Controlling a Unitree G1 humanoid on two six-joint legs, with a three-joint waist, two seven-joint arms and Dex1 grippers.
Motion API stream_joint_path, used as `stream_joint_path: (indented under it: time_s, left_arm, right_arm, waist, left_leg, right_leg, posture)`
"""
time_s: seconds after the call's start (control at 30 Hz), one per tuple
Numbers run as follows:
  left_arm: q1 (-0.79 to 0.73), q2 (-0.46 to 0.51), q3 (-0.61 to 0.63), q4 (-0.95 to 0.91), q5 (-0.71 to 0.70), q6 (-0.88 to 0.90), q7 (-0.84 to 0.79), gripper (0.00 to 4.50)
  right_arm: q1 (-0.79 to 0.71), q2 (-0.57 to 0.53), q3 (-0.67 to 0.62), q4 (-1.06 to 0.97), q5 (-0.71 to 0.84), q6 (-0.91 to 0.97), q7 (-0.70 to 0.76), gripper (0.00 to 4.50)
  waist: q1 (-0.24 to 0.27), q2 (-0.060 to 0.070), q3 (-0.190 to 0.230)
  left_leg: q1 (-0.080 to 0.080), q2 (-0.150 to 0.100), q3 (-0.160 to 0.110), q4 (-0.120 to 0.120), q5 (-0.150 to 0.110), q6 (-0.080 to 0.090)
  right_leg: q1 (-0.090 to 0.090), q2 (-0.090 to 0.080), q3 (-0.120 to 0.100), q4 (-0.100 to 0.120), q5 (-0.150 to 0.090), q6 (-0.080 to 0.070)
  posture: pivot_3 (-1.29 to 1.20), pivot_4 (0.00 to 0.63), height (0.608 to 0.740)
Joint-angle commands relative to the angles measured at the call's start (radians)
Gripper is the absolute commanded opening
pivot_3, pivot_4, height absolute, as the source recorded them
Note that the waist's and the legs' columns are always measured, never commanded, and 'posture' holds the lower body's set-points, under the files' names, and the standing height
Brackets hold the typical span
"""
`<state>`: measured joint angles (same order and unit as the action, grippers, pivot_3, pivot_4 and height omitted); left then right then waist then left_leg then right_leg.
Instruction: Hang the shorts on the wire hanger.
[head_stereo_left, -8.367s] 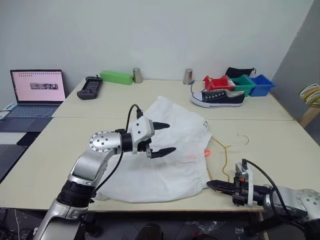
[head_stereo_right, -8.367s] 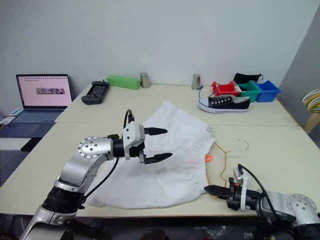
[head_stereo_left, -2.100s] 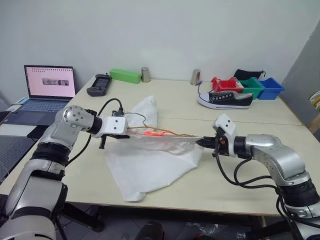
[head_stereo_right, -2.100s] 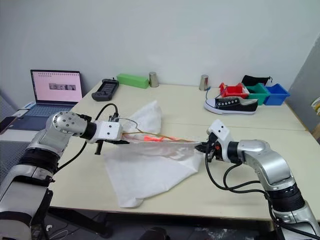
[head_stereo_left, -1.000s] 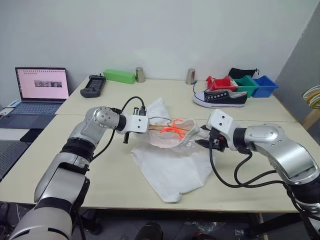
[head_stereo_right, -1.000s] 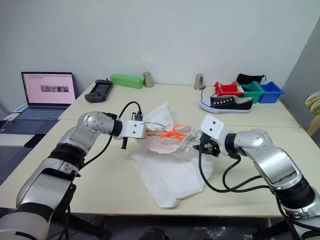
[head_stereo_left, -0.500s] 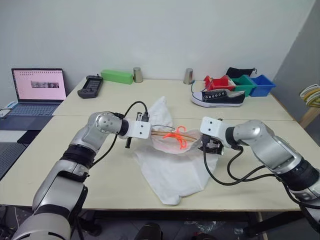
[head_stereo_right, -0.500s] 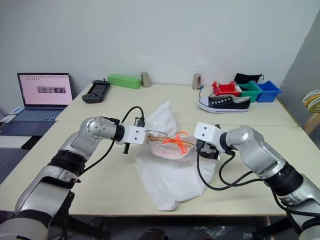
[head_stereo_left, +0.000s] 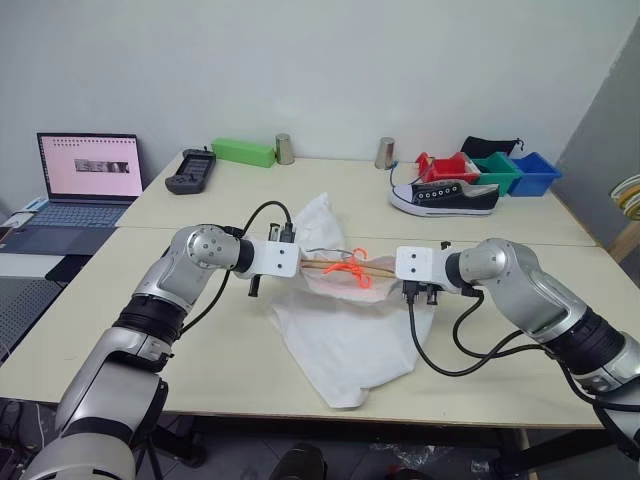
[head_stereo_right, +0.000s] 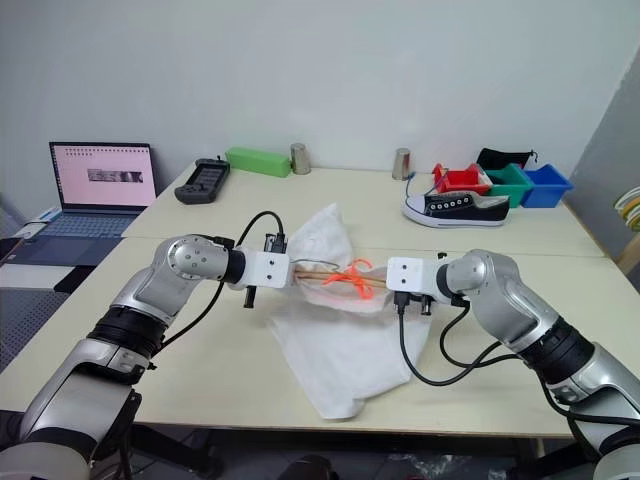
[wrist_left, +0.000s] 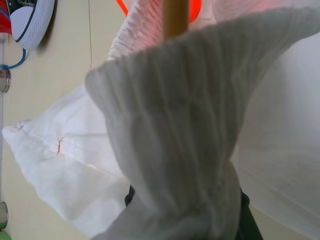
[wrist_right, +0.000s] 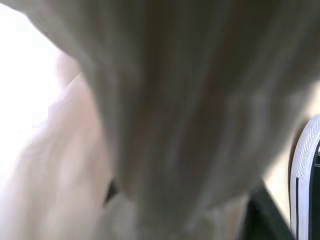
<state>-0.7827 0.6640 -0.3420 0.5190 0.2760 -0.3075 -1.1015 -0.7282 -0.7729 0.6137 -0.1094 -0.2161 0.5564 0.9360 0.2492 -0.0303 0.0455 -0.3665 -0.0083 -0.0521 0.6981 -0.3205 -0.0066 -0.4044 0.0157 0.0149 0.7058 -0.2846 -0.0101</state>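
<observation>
Reaching inward from either side, both arms meet over the table, each pincer angled down toward the other. The left pincer is clamped on the wire hanger and the shorts bunched over it; the right pincer is buried in their far edge, grip unclear. No readable writing shows.

Both arms raised over table, wrists angled inward. Left gripper clamped tight; right gripper tips buried in cloth, jaw state unclear.
</observation>
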Motion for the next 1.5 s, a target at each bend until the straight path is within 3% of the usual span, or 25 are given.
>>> stream_joint_path:
  time_s: [0.03,0.23,0.3,0.77,0.93,1.07,1.2,1.5]
  left_arm:
    - [-0.026,0.004,0.026,-0.035,-0.023,-0.003,0.009,0.0]
    - [-0.052,-0.005,0.02,-0.003,-0.012,-0.044,0.029,0.0]
    - [-0.06,-0.008,0.024,0.011,-0.022,-0.055,0.031,0.62]
    - [-0.057,0.05,0.1,-0.036,-0.245,-0.059,-0.181,3.5]
    - [-0.07,0.06,0.16,-0.151,-0.354,0.098,-0.213,4.45]
    - [-0.044,0.1,0.275,-0.216,-0.463,0.329,-0.168,4.45]
    - [-0.003,0.101,0.333,-0.216,-0.486,0.422,-0.104,4.45]
    - [0.049,-0.17,0.271,-0.37,-0.545,0.525,0.037,4.45]
  right_arm:
    - [-0.006,0.004,-0.037,0.009,-0.038,-0.014,0.002,0.16]
    - [0.007,0.024,-0.058,0.033,-0.059,-0.03,-0.02,0.02]
    - [0.012,0.035,-0.071,0.034,-0.063,-0.029,-0.026,0.0]
    - [0.106,0.093,-0.174,-0.039,-0.035,0.085,-0.053,0.0]
    - [0.158,0.129,-0.211,-0.031,-0.026,0.14,-0.098,0.0]
    - [0.219,0.168,-0.266,-0.055,-0.017,0.209,-0.159,0.0]
    - [0.25,0.248,-0.36,-0.131,0.032,0.341,-0.213,0.0]
    - [0.334,0.468,-0.679,-0.359,0.058,0.709,-0.463,0.0]
  waist:
    - [-0.001,0.0,0.0]
    - [-0.001,0.0,0.0]
    - [-0.001,0.0,0.0]
    - [-0.005,0.0,0.0]
    - [-0.006,0.0,0.0]
    - [-0.012,0.0,0.0]
    - [-0.03,0.001,0.0]
    - [-0.031,0.0,0.0]
  left_leg:
    - [0.0,0.0,0.0,0.0,0.0,0.0]
    - [0.0,0.0,0.0,0.0,0.0,0.0]
    - [0.0,0.0,0.0,0.0,0.0,0.0]
    - [0.0,0.0,0.0,0.0,0.0,0.0]
    - [0.0,0.0,0.0,0.0,0.0,0.0]
    - [0.0,0.0,-0.001,0.0,0.0,0.0]
    - [0.0,0.0,-0.002,0.0,0.0,0.0]
    - [0.0,-0.001,-0.003,0.0,0.0,0.0]
  right_leg:
    - [0.0,0.0,0.0,0.0,0.0,0.0]
    - [0.0,0.0,0.0,0.0,0.0,0.0]
    - [0.0,0.0,0.0,0.0,0.0,0.0]
    - [0.0,0.0,0.0,0.0,0.0,0.0]
    - [0.0,0.001,0.0,0.0,0.0,0.0]
    - [0.0,0.001,0.001,0.0,0.0,0.0]
    - [0.0,0.001,0.001,0.001,0.0,0.0]
    - [0.001,0.0,0.002,0.002,-0.001,-0.001]
  posture:
    - [0.36,0.0,0.74]
    - [0.35,0.0,0.74]
    - [0.35,0.0,0.74]
    - [0.35,0.0,0.74]
    - [0.34,0.0,0.74]
    - [0.32,0.0,0.74]
    - [0.32,0.0,0.74]
    - [0.22,0.0,0.74]
